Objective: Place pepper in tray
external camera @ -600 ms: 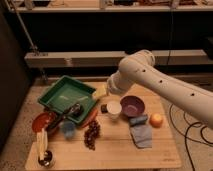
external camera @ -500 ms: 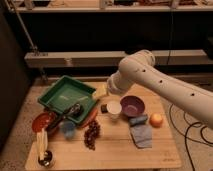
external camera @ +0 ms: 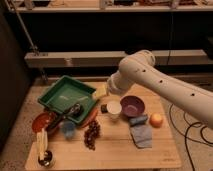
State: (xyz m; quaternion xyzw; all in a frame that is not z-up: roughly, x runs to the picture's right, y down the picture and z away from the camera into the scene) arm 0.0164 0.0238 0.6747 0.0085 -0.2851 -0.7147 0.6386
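Observation:
The green tray point(external camera: 60, 90) sits at the table's left rear. The orange-red pepper point(external camera: 91, 116) lies on the table against the tray's front right rim, just above the dark grape bunch point(external camera: 91, 134). My white arm reaches in from the right and bends down near the tray's right corner. My gripper point(external camera: 105, 103) hangs at its end between the tray's corner and a white cup point(external camera: 114, 109), to the right of the pepper and a little behind it. The pepper is not held.
A dark metallic object point(external camera: 70, 111) lies across the tray's front rim. Also here: a red bowl point(external camera: 42, 121), blue cup point(external camera: 67, 128), purple bowl point(external camera: 132, 105), round orange fruit point(external camera: 156, 119), blue cloth point(external camera: 140, 132), yellow item point(external camera: 99, 92) and bottle point(external camera: 44, 150).

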